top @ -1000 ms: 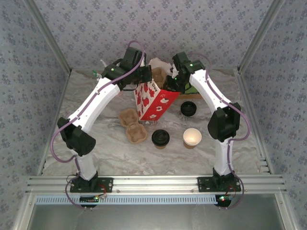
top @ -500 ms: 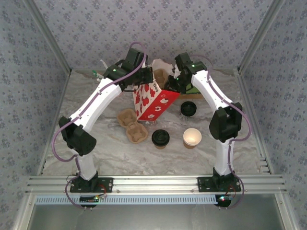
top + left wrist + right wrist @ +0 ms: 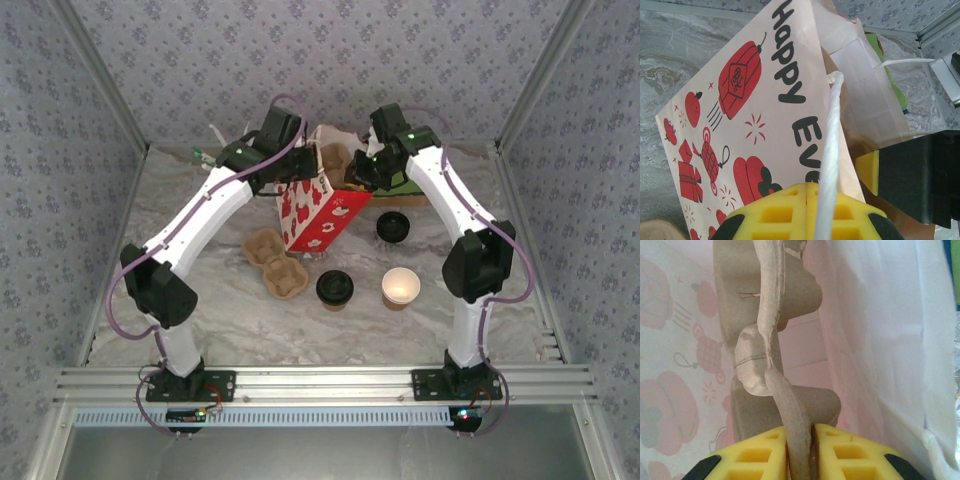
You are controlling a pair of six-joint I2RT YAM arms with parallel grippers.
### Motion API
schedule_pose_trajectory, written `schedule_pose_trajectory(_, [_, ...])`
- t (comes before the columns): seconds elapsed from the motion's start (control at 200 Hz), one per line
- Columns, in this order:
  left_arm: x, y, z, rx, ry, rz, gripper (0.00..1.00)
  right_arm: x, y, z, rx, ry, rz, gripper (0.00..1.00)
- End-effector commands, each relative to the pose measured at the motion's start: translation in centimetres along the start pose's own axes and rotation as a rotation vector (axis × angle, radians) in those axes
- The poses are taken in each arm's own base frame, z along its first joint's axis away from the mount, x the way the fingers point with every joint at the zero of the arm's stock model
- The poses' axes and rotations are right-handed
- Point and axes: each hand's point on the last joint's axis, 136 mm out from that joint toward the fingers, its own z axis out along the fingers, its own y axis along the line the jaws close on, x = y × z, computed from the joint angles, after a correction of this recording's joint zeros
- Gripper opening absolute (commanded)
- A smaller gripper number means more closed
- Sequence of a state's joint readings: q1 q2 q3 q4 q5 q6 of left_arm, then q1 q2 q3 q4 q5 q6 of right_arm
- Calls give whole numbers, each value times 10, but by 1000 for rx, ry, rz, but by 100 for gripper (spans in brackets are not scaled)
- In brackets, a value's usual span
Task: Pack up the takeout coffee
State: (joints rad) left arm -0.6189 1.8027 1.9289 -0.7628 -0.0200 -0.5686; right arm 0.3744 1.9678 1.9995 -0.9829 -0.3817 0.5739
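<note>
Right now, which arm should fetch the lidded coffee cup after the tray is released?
Probably the right. The left gripper is shut on the white handle, holding the bag up. The right gripper only pinches the cardboard tray inside it and can let go to reach the lidded coffee.

Robot test booth in a lab.
Wallpaper panels (image 3: 330, 60) sit in an aluminium frame (image 3: 320, 381); left arm (image 3: 200, 215) and right arm (image 3: 452, 200) are bolted to its rail.
</note>
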Motion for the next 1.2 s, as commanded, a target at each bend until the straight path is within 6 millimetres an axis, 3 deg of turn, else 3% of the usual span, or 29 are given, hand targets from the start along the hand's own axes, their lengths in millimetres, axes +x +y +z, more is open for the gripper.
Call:
schedule_pose_trajectory(0.0, [-8,4,-20,7,-47,-4,0,2,1,-14,-5,-27,15,19])
schedule_pose_trajectory(0.415, [0,16,-21,12,-46,-38,0,5,3,-9,-12,-12,20,18])
schedule_pose_trajectory(0.57, [0,14,-22,18,-46,-37,0,7,-2,-6,20,-5,21,38])
schedule_pose_trajectory(0.934, [1,15,-21,15,-42,-34,0,-1,10,-21,58,-66,-56,44])
schedule_pose_trajectory(1.194, [2,16,-20,18,-40,-36,0,-6,15,-35,195,-127,-183,47])
